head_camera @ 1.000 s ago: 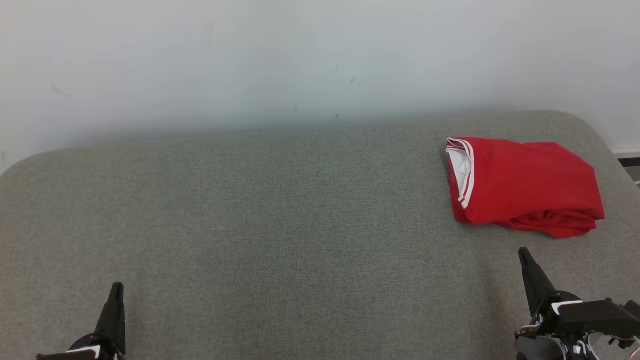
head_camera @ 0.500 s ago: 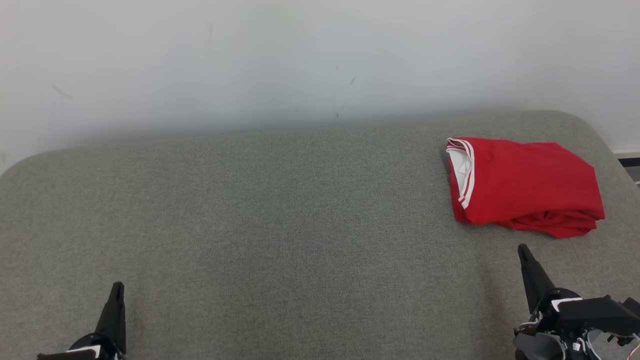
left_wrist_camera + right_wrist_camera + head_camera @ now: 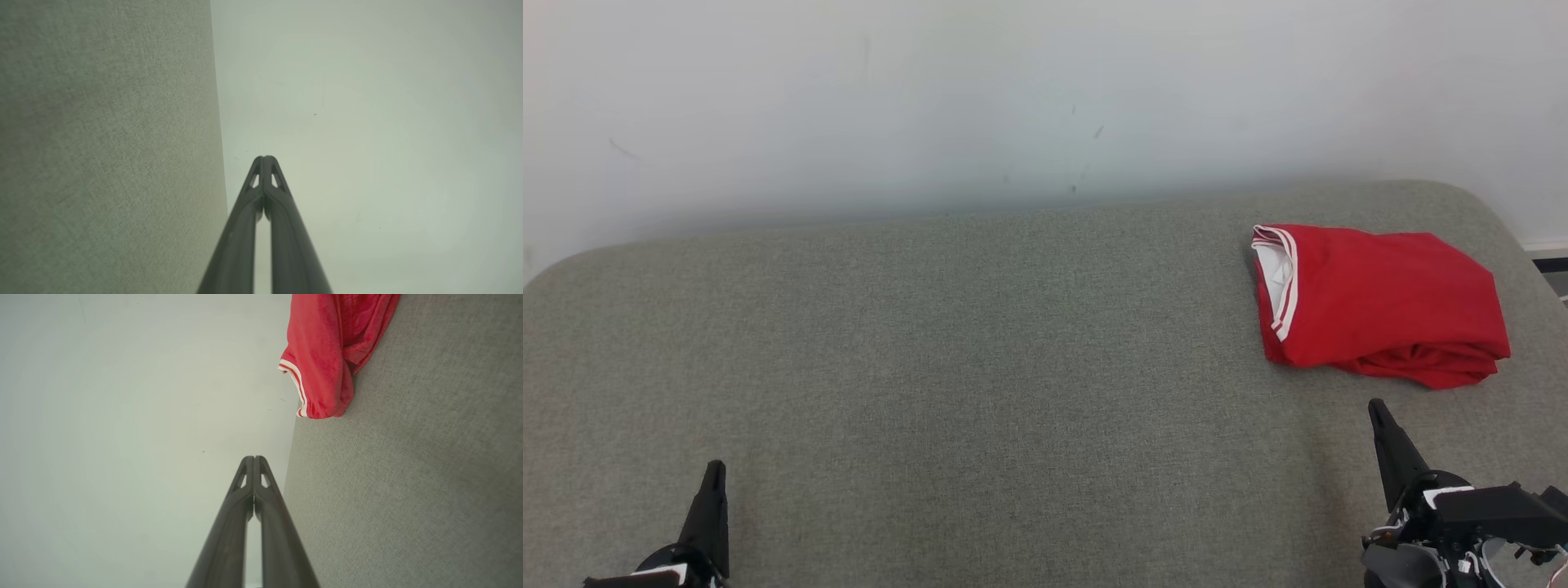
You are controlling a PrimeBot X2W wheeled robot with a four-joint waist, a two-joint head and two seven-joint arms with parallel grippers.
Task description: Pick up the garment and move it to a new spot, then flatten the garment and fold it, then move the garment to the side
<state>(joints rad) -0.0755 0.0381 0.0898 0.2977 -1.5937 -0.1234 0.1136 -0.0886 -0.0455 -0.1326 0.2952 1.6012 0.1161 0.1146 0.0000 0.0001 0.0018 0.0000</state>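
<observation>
- Red garment [image 3: 1388,302] is lying in a folded bundle on the far right part of the grey upholstered bench [image 3: 980,351], close to the rounded right corner and near the pale wall [image 3: 1013,98].
- Its long axis is running left to right in the head view. The white-striped trim [image 3: 1286,282] is facing left, toward the bench's middle, and the bunched folds are sitting at the near right end.
- Right gripper [image 3: 1378,412] is hovering low at the right with its fingers pressed together and gripping nothing. The garment is lying ahead of its tips and slightly to the right, near but apart.
- In the right wrist view the same gripper [image 3: 253,459] is pointing along the bench edge, and the garment [image 3: 322,347] is showing beyond the tips, off to the bench side.
- Left gripper [image 3: 715,474] is sitting at the lower left, well apart from the garment, with most of the bench between them. Its tips [image 3: 264,159] are meeting, closed and empty.
- Judgement: the right arm is clearly the nearer one. Any reach would be going forward from it onto the near long edge, after the fingers are parting.
</observation>
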